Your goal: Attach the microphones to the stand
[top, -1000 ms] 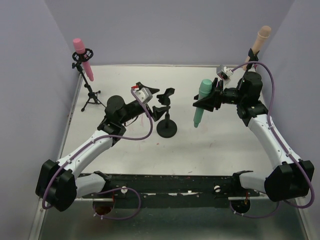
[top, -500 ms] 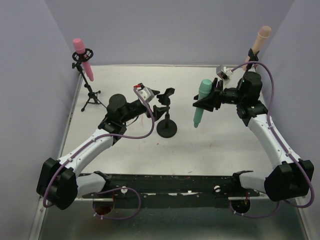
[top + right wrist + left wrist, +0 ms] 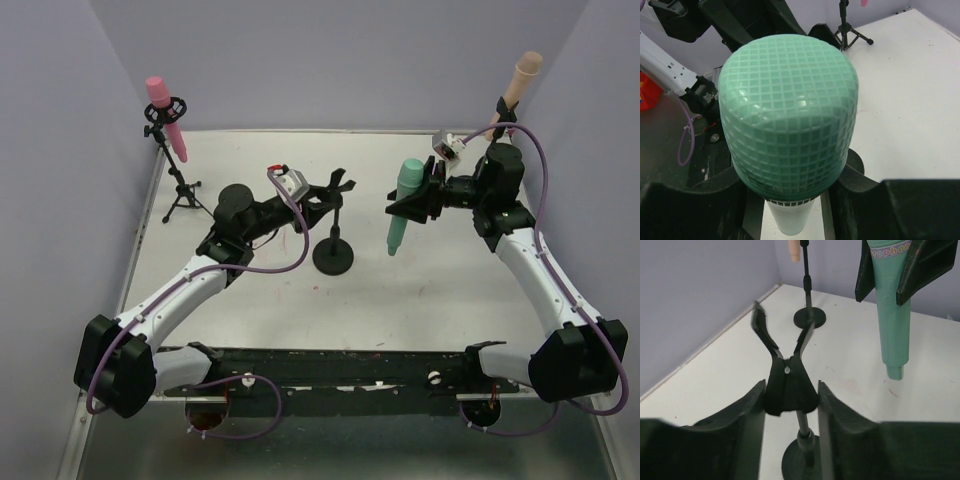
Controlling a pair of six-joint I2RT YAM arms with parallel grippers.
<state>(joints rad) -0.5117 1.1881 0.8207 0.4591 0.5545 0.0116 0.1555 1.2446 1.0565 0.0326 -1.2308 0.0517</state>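
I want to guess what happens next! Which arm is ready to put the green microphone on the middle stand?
Right, probably. The right gripper holds the green microphone head up beside the empty middle stand. The left gripper holds no microphone; its fingers sit either side of that stand's clip.

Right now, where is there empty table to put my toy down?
The widest bare patch of table lies between the round stand base and the black front rail. Another lies along the back wall. Crowded: mid-table, where the left gripper pinches the clip and the right gripper holds the green microphone.
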